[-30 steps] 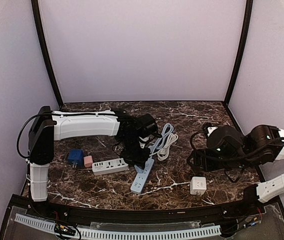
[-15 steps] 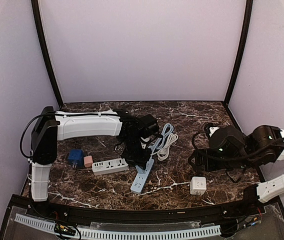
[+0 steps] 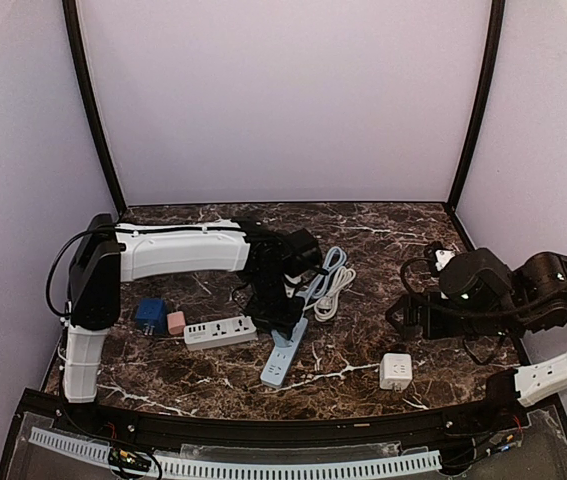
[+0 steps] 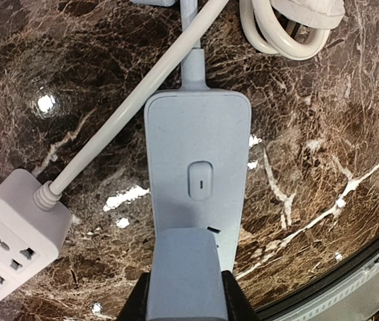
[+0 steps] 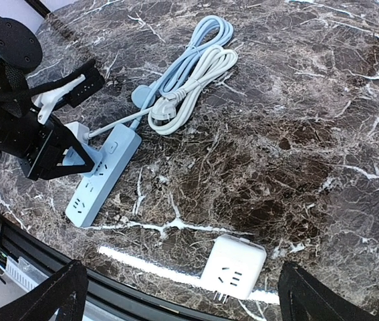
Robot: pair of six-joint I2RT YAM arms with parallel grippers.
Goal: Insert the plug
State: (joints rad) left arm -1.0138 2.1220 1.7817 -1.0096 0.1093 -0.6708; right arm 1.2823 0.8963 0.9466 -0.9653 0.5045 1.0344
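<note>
The blue plug (image 4: 182, 271) is clamped in the left hand (image 4: 184, 301), right over the blue power strip (image 4: 197, 154) just past its switch. It has barely shifted (fine alignment, probably). The right hand (image 5: 182, 294), fingers wide apart and empty, has drawn back rightward across the desk (image 4: 323, 134), leaving room for insertion.

Pale-blue plug (image 4: 184, 271), white-veined brown table (image 4: 323, 100)
</note>
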